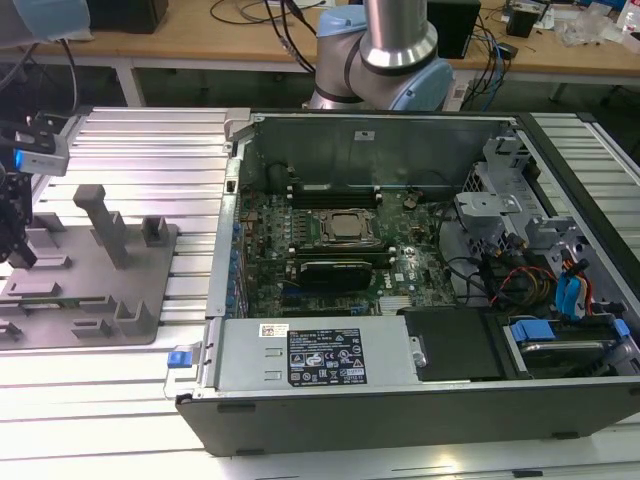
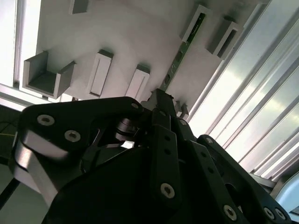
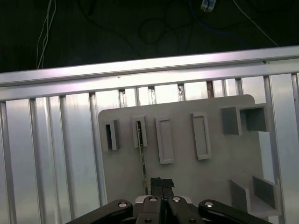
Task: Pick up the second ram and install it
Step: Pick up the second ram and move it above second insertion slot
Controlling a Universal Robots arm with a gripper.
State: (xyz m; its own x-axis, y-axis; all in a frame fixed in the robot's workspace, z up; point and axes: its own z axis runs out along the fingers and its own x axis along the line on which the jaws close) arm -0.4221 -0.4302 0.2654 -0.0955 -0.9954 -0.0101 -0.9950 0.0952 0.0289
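Gripper (image 3: 161,183) hovers with fingers pressed together, just beside the second ram (image 3: 141,154). The ram stands on edge in a holder near the grey fixture plate's (image 3: 187,177) edge. The open computer case (image 1: 400,410) alongside bears printed labels (image 1: 325,358).

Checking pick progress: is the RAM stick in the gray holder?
Yes, the RAM stick stands on edge in a slot of the gray holder.

In the second wrist view the black jointed metal tool (image 2: 159,95) is covering the near end of the thin green circuit-board stick (image 2: 181,53), leaving it unclear whether they are touching. The exterior view's left edge is cutting off the flat grey slotted fixture plate (image 1: 150,270).
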